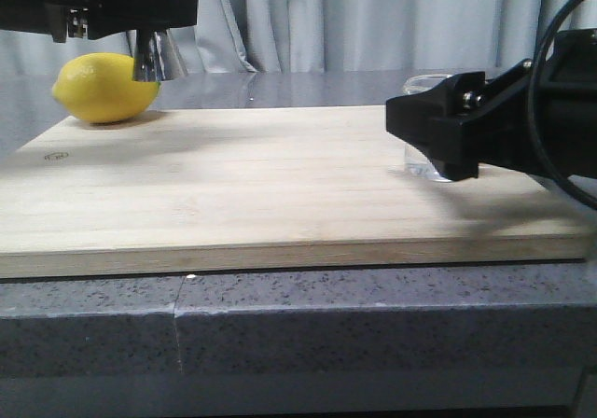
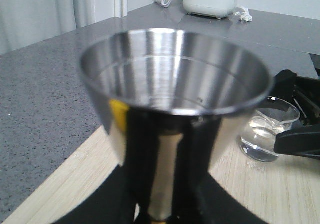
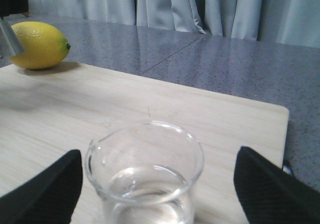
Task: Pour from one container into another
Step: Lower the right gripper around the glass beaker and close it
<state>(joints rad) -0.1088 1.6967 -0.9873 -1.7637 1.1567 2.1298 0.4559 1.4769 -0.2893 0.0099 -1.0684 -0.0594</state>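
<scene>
The beaker (image 3: 145,176) stands on the board (image 1: 233,185) near the table's right edge, liquid inside, between the wide-open right gripper (image 3: 155,184), ungrasped. The left gripper (image 2: 165,204) holds the jigger (image 2: 175,89) aloft, apparently unfilled. Pouring remains.

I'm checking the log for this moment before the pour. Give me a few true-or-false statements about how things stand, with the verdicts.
1. The left gripper holds the jigger above the board. True.
2. The right gripper has closed on the beaker. False: its fingers stand apart on either side of it.
3. The beaker holds clear liquid. True.
4. The lemon lies next to the beaker. False: it sits at the far left corner, and the beaker is at the right.
5. The beaker is tipped over the jigger. False: it stands upright on the board.
</scene>
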